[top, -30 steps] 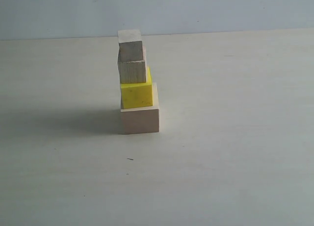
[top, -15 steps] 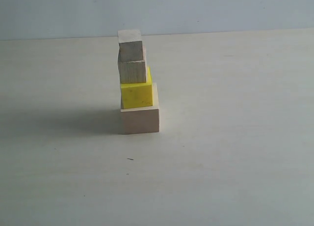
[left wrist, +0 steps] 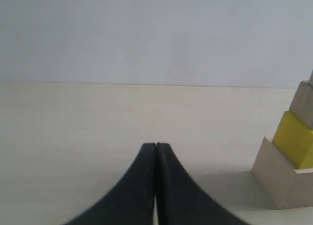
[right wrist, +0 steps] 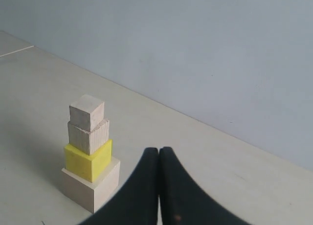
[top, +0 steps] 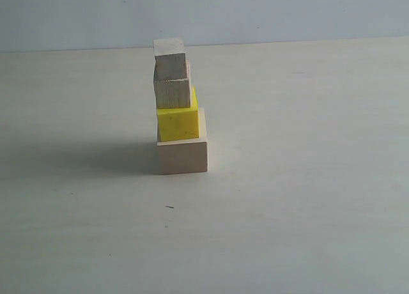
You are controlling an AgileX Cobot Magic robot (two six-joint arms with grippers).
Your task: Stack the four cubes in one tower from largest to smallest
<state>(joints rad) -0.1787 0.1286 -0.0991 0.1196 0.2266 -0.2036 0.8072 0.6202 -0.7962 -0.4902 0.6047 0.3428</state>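
Note:
The tower stands on the table left of centre in the exterior view: a big pale wood cube [top: 183,155] at the base, a bright yellow cube [top: 178,123] on it, a smaller pale wood cube [top: 172,90] above, and the tiniest wood cube [top: 169,52] topmost. The right wrist view shows all four levels, from base [right wrist: 91,186] to top cube [right wrist: 87,111]. My right gripper [right wrist: 159,150] is shut and empty, well apart from the tower. My left gripper [left wrist: 156,146] is shut and empty; the tower's base [left wrist: 283,181] and yellow cube [left wrist: 295,138] sit at that view's edge. Neither gripper appears in the exterior view.
The pale tabletop [top: 307,179] runs back to a plain light-blue wall [top: 287,13]. The tower casts a soft shadow [top: 89,158] to its left. A tiny dark speck [top: 169,207] lies in front of the tower.

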